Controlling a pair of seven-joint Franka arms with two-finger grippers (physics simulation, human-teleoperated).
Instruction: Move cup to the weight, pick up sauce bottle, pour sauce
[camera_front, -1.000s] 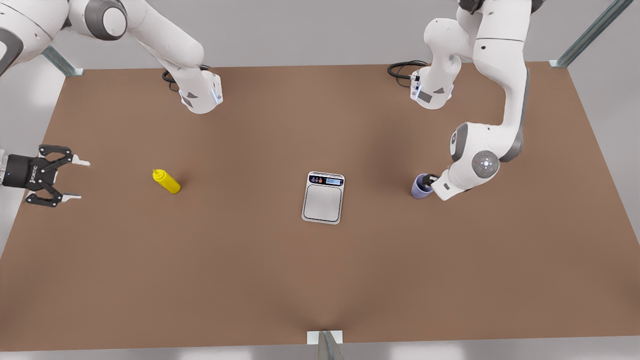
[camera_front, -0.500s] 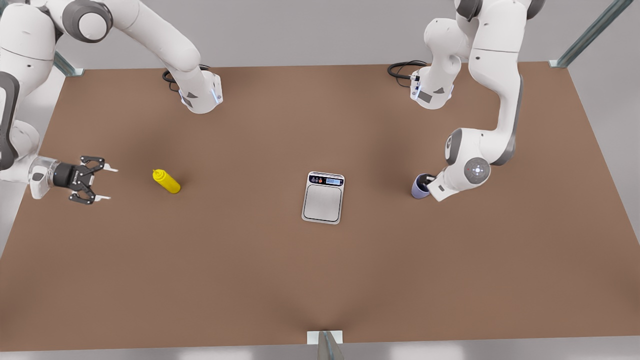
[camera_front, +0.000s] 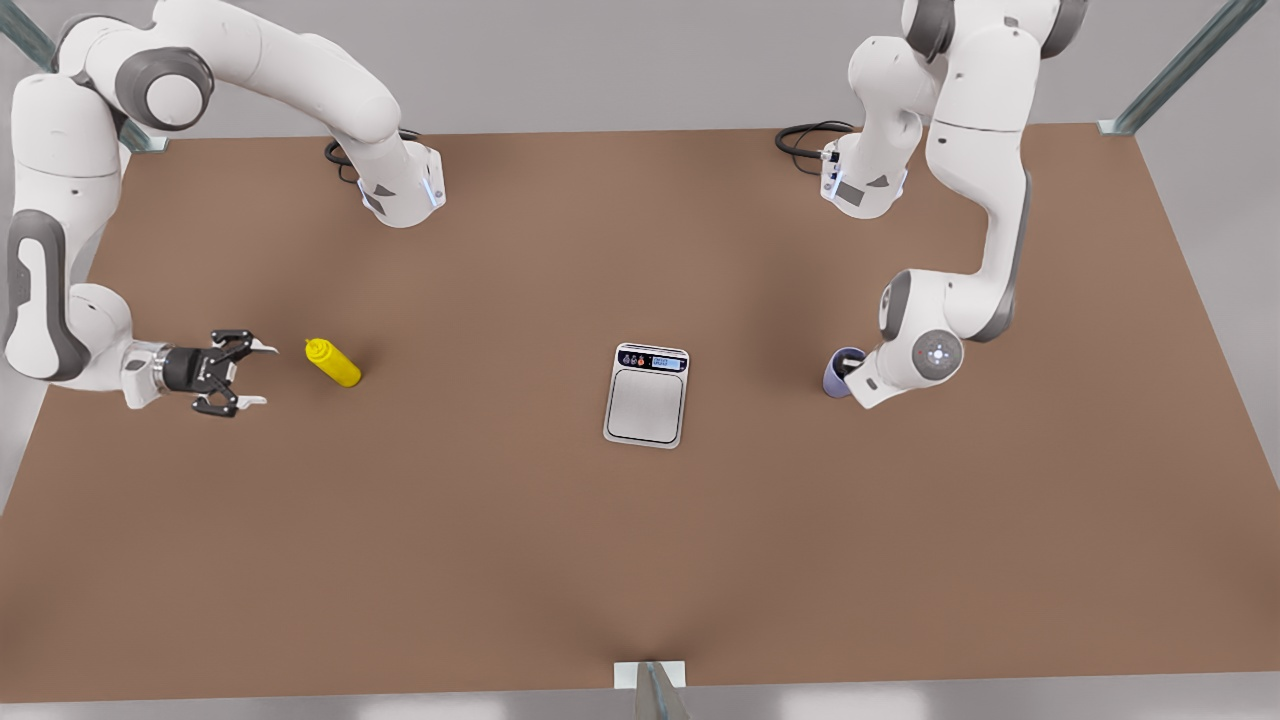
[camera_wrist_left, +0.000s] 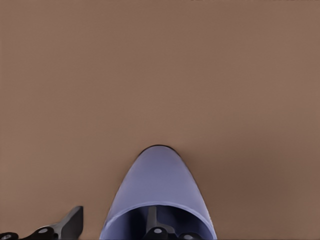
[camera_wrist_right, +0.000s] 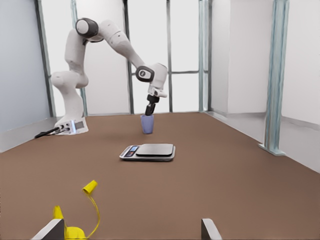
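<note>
Front view: right gripper (camera_front: 252, 375), jaws apart, beside the sauce bottle (camera_front: 333, 363); left gripper (camera_front: 850, 369) straddles the cup (camera_front: 836, 372) rim, jaw state unclear.

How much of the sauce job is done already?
Nothing is finished yet. The cup stands on the table, away from the scale. In hand: the left claw has one finger inside the cup and one outside, not squeezing yet. The right claw is open beside the yellow sauce bottle, not touching it. Left to do: carry the cup to the scale, grab the bottle, pour.
</note>
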